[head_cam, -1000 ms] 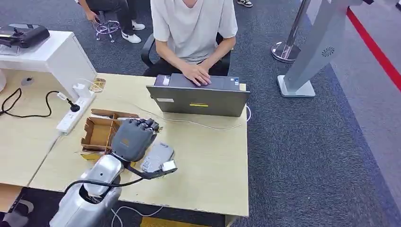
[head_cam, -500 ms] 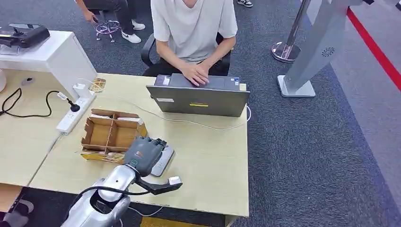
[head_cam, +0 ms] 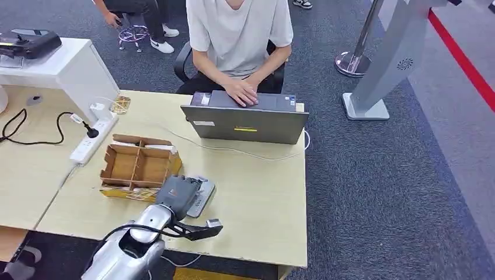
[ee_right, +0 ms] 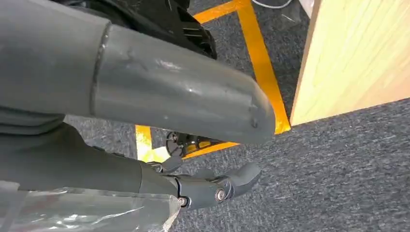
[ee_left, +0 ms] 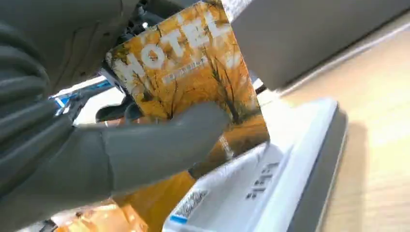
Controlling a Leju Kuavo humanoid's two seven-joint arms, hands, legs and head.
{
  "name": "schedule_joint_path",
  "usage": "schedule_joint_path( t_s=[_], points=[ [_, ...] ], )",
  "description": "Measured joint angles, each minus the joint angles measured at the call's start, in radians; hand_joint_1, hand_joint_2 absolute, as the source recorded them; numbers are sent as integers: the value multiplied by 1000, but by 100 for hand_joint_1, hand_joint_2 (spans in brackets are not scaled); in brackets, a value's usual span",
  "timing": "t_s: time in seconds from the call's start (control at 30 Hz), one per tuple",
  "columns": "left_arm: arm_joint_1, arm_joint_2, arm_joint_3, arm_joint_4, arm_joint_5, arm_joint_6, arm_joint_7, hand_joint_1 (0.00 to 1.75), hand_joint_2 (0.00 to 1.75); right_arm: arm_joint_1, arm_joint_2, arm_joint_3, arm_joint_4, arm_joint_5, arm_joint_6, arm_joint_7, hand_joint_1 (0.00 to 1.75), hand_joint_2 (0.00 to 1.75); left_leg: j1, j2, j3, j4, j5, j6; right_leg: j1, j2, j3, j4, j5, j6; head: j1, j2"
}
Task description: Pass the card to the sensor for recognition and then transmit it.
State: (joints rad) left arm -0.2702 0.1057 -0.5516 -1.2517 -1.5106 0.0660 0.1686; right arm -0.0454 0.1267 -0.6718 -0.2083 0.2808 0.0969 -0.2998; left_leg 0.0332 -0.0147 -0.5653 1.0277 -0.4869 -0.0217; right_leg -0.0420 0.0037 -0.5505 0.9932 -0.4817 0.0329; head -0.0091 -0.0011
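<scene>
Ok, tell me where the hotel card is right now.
The hotel card is held in the left hand, just above the white sensor at the table's near edge, right of the cardboard box.

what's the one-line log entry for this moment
left hand: holds card | card: over sensor | right hand: empty, by table edge | phase: scanning

An orange-yellow card [ee_left: 193, 72] is showing white "HOTEL" lettering and dark trees; the sensor [ee_left: 270, 183] is showing white and grey; the table [head_cam: 262, 198] is showing pale wood, beside brown cardboard box [head_cam: 137, 166].
</scene>
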Motion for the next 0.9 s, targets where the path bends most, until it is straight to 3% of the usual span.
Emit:
schedule_joint_path(
  t_s=[0.3,0.43,0.57,0.63,0.77,0.9],
  points=[
    [-38,-9,11,81,10,18,9,175,175,0,1,-1,0,10,-6,14,0,0,0,0,1,0,1,1,0,0,1,0,0,0,0,0],
    [-42,-8,26,89,21,133,0,175,175,1,2,-2,0,24,-7,16,0,0,0,0,0,0,1,1,0,0,1,0,1,0,0,0],
    [-47,17,70,13,16,346,-32,175,175,0,2,-2,0,43,-7,15,0,0,0,0,-1,0,2,0,0,0,0,1,2,1,0,0],
    [-55,26,94,-18,16,366,-43,175,175,-1,2,-2,0,45,-7,16,0,0,0,0,-1,0,2,0,0,0,0,1,2,1,0,0],
    [-70,51,138,-77,6,482,-66,175,175,-4,2,-2,0,59,-7,17,0,0,0,-1,-1,0,3,1,0,-1,-1,1,2,1,0,0],
    [-108,73,184,-114,12,503,-89,175,175,-13,3,-2,0,65,-8,18,0,0,0,-1,-1,0,3,0,0,-1,-1,1,3,0,0,0]
  ],
)
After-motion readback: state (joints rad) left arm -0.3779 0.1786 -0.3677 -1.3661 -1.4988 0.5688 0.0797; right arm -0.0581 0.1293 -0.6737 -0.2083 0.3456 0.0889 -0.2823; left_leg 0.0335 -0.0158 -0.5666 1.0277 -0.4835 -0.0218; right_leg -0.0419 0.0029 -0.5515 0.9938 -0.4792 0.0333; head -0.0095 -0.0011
